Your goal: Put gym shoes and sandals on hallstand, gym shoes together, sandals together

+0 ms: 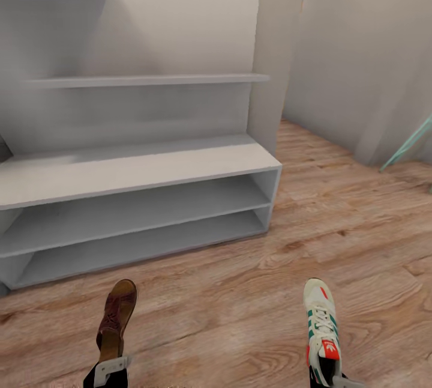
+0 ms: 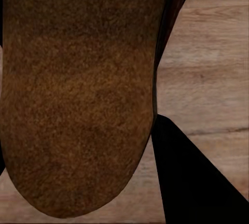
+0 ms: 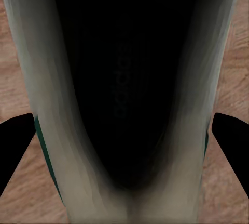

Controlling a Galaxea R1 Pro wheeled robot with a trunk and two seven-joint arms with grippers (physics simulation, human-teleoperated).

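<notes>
Wood-grain corridor floor (image 1: pixel 336 220) ran up to the foot of the pale-grey hallstand (image 1: pixel 138 172), whose bench top, two long slots and stepped upper shelves all stood bare; nothing had yet been placed on it, so by that evidence the task was at its carrying stage, with every shoe yet to be set down.

A brown sandal (image 1: pixel 117 316) was held off the floor in front of the rack, toe pointing toward it, heel clamped by the left gripper (image 1: pixel 111 370). In the left wrist view its suede-like tan-brown sole (image 2: pixel 78 94) faced the camera, rounded at one end, with a dark finger (image 2: pixel 197 182) beside it.

One gym shoe (image 1: pixel 322 331), white with green stripes and red-orange patches, hung likewise at the right, toe forward, its heel gripped by the right gripper (image 1: pixel 327 379). The right wrist view looked down into its dark opening, pale walls rising on both sides (image 3: pixel 46 104), a finger (image 3: pixel 13 146) pressing from outside on each side.

The second sandal and second sneaker remained to be fetched, as far as I could judge.
</notes>
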